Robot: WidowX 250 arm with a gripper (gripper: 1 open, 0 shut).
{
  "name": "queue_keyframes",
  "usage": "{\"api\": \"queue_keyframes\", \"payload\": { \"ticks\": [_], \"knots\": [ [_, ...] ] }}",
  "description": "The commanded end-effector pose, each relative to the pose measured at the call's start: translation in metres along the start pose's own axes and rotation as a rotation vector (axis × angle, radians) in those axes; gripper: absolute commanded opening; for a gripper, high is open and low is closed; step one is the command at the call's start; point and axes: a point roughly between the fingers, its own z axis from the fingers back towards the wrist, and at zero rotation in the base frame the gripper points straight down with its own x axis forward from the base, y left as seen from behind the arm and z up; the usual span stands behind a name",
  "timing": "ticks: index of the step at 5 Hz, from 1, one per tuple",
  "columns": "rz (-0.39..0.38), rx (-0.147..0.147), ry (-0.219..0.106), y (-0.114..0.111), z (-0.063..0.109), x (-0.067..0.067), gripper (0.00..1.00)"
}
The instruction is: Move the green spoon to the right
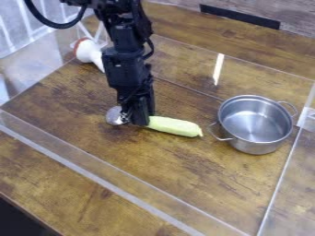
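Observation:
The green spoon (175,126) lies on the wooden table, with its thick yellow-green handle pointing right and its small shiny metal bowl at the left end. My gripper (135,118) points straight down over the spoon's neck, where handle meets bowl. Its jaws are shut on the spoon there, and the black fingers hide the neck itself. The spoon rests low, at or just above the tabletop.
A shiny steel pot (255,124) stands to the right of the spoon, a short gap from the handle's tip. A white and red object (88,51) lies at the back left behind the arm. Clear acrylic walls (219,67) ring the wooden table (74,101).

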Motion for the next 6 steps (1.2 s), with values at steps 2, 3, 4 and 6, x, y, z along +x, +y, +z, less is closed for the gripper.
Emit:
{"api": "queue_keyframes", "payload": {
  "ticks": [2,3,4,6],
  "knots": [
    [0.053,-0.087,0.011,0.008,0.042,-0.018,1.00],
    [0.108,-0.084,0.021,0.016,0.053,-0.022,1.00],
    [0.131,-0.075,0.038,0.018,0.069,-0.015,1.00],
    [0.312,-0.096,0.047,0.027,0.080,0.020,1.00]
  ]
}}
